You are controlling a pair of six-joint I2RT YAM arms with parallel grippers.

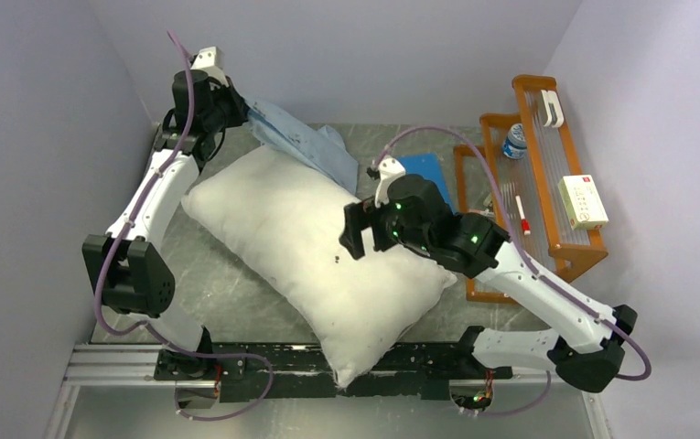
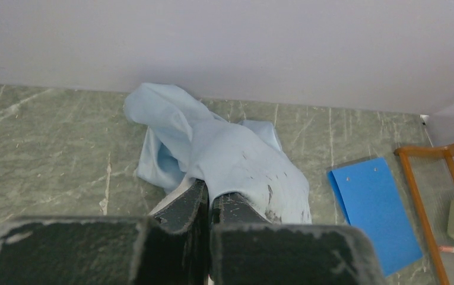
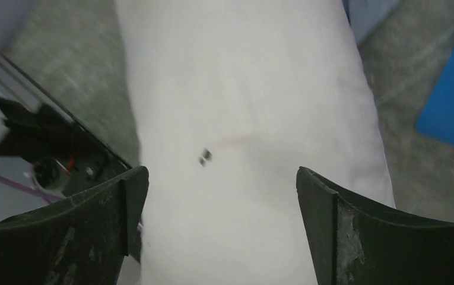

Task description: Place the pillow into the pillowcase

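Observation:
The plump off-white pillow lies diagonally across the middle of the table, one corner over the near rail. The light blue pillowcase lies crumpled at its far end. My left gripper is at the back left, shut on a fold of the pillowcase, with its fingers pinched together. My right gripper hovers over the pillow's right side. It is open, its fingers spread wide above the pillow, and it holds nothing. Dark specks show on the pillow.
A flat darker-blue square lies right of the pillowcase and shows in the left wrist view. A wooden rack at the right holds a bottle and a white box. Walls close in on three sides. A metal rail runs along the near edge.

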